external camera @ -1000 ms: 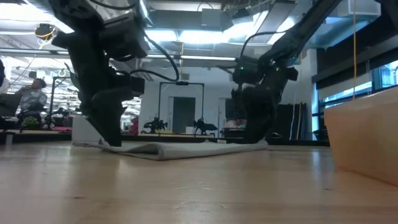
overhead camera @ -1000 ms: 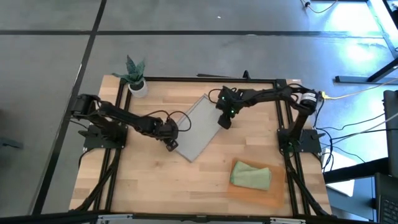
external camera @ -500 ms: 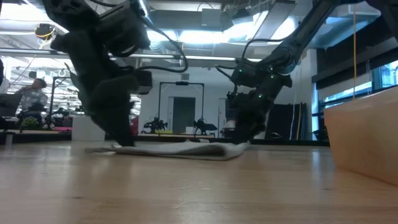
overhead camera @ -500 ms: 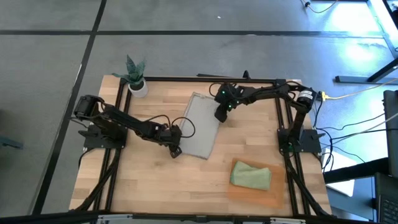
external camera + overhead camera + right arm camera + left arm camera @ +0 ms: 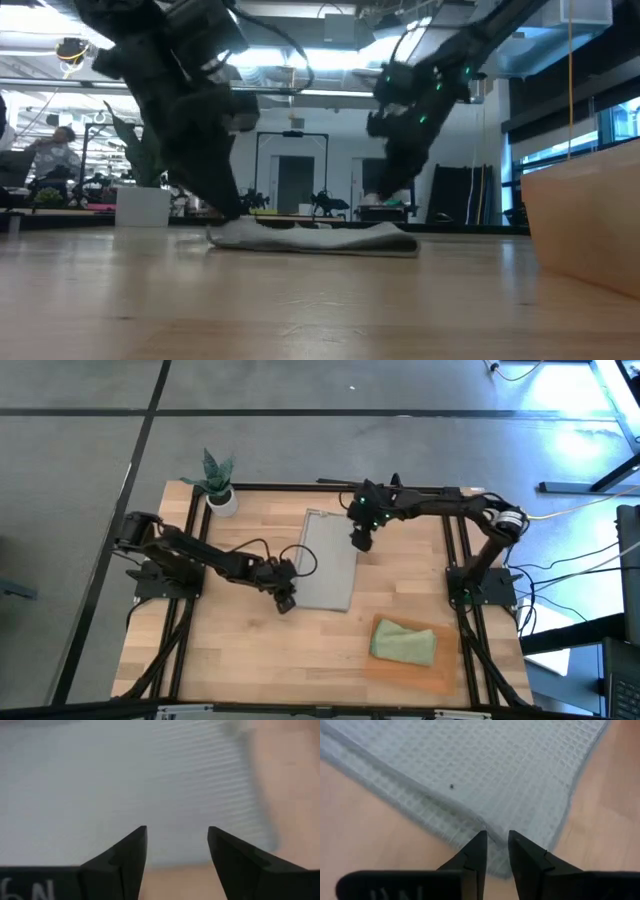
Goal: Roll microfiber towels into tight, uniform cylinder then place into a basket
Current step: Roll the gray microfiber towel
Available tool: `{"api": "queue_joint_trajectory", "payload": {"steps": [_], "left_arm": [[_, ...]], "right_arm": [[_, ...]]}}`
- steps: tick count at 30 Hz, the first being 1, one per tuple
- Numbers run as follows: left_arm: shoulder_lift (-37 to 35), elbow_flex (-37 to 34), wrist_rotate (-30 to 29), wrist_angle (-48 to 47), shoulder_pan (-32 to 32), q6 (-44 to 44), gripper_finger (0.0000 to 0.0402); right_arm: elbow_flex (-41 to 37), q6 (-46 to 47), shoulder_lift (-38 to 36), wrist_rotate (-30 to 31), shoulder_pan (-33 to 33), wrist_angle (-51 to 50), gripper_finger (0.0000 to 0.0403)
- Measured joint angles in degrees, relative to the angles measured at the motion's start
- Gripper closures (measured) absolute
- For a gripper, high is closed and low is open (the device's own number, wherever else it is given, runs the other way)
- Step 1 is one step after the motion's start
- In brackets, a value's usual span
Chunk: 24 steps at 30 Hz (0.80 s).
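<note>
Left gripper (image 5: 286,600) sits at the near-left corner of the grey towel (image 5: 327,562) in the high view, while the right gripper (image 5: 361,541) hovers at the towel's right edge near its far end. That towel lies flat mid-table, long side running away from the camera. The green towel (image 5: 404,641) already rests bundled in the basket (image 5: 437,678), near the table's right front; 1 potted plant (image 5: 217,480) stands at the far-left corner.

Low view: the grey towel (image 5: 315,239) lies slack on the tabletop (image 5: 300,300), both arms coming down to it.

Left wrist view: the left fingers (image 5: 476,851) are nearly together, nipping the towel's hem (image 5: 485,827). Right wrist view: the right fingers (image 5: 131,847) stand spread over grey cloth (image 5: 125,785), holding nothing.

With only 1 corner pinched, a pull would likely drag or skew the thin cloth, giving a loose, uneven roll.

Compared with 1 second ago, the towel has swung from a diagonal to nearly square with the table, and the right gripper has lifted.
</note>
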Motion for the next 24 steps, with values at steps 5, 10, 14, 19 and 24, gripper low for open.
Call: {"api": "queue_joint_trajectory", "payload": {"steps": [5, 10, 14, 19, 24], "left_arm": [[-6.01, 0.05, -0.12, -4.57, -0.19, 3.62, 0.0331], [-10.15, 0.11, -1.21, -8.70, -0.37, 3.87, 0.0331], [-11.74, 0.09, -1.63, -9.94, -0.37, 3.90, 0.0331], [-12.20, 0.09, -1.54, -10.41, -0.37, 5.57, 0.0331], [-12.20, 0.09, -1.08, -10.36, -0.39, 5.51, 0.0331]], "right_arm": [[-1.23, -10.75, -5.05, -11.81, 4.70, -11.23, 0.0192], [-2.95, -14.49, -5.45, -14.49, 13.64, -12.38, 0.0192], [-3.10, -17.17, -4.77, -9.62, 20.68, -11.79, 0.0192], [-3.25, -18.36, -3.36, -7.39, 26.91, -6.04, 0.0192], [-3.25, -18.21, -1.06, -7.30, 29.85, -1.05, 0.0192]]}}
